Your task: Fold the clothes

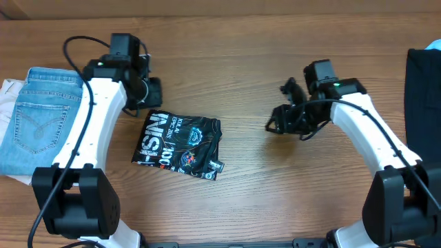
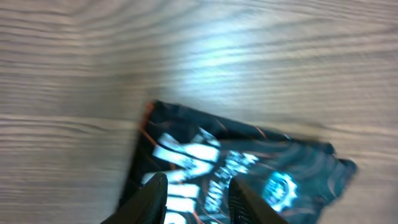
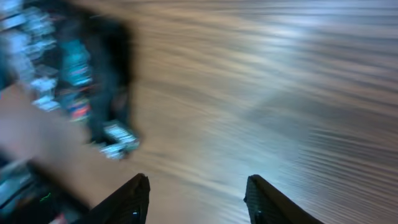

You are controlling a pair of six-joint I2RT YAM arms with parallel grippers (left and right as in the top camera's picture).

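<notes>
The clothes, a black jersey (image 1: 180, 145) with white lettering and fine orange lines, lie folded into a small rectangle left of the table's middle. My left gripper (image 1: 153, 93) hovers just past the jersey's upper left corner. In the left wrist view its jaws (image 2: 196, 180) stand open, and the jersey (image 2: 249, 168) lies flat on the wood beyond the fingertips, not pinched. My right gripper (image 1: 278, 107) is open over bare wood to the right of the jersey. In the right wrist view nothing is between its fingers (image 3: 196, 180), and the jersey (image 3: 74, 68) shows blurred at the upper left.
Light-blue jeans (image 1: 41, 117) lie at the left edge on a white cloth (image 1: 7, 93). A dark garment (image 1: 422, 96) hangs in at the right edge. Wooden tabletop (image 1: 275, 186) spreads between and in front of the arms.
</notes>
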